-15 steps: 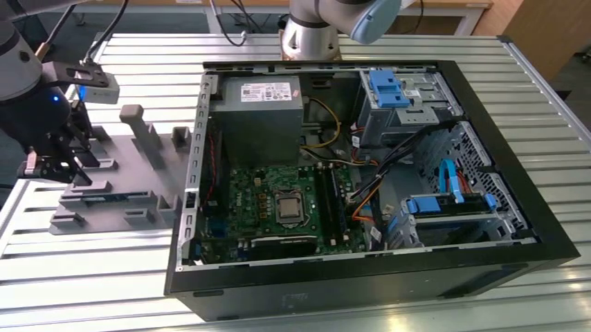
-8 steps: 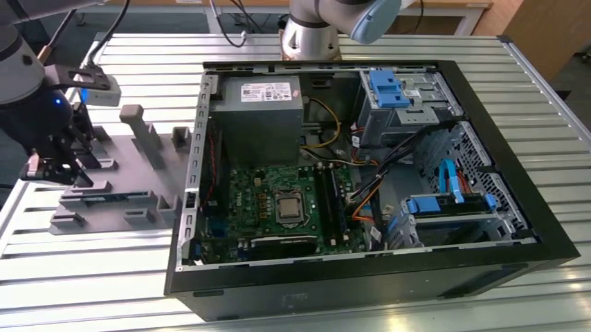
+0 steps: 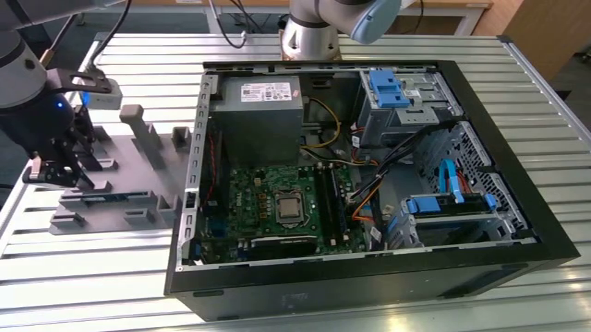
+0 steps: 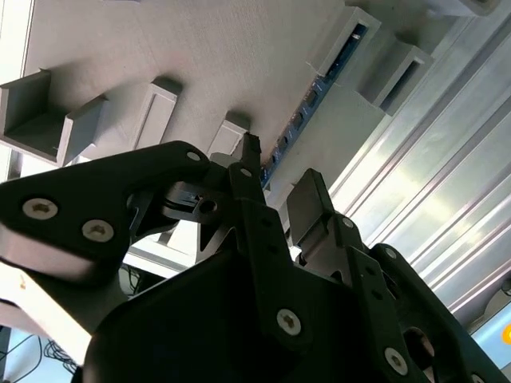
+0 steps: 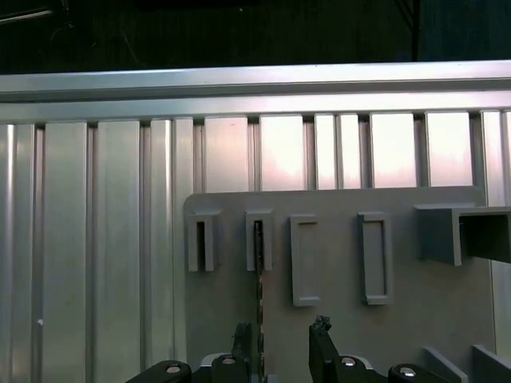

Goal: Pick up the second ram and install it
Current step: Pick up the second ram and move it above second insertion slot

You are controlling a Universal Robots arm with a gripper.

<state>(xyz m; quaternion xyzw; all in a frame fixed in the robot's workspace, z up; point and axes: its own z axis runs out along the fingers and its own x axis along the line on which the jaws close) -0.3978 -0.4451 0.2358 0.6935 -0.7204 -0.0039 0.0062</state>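
The ribbed metal table (image 3: 93,277) carries an open computer case (image 3: 369,280). At the exterior view's left lies the grey fixture (image 3: 124,176). The gripper (image 3: 55,173) hangs over it with its fingers apart. Between them, close to one finger, the second ram (image 5: 258,271), a thin dark strip with small chips, stands on edge in a fixture slot.

Glossy ribbed metal table (image 3: 93,290), matt grey plastic fixture (image 3: 138,181) — matt black gripper (image 4: 279,171)
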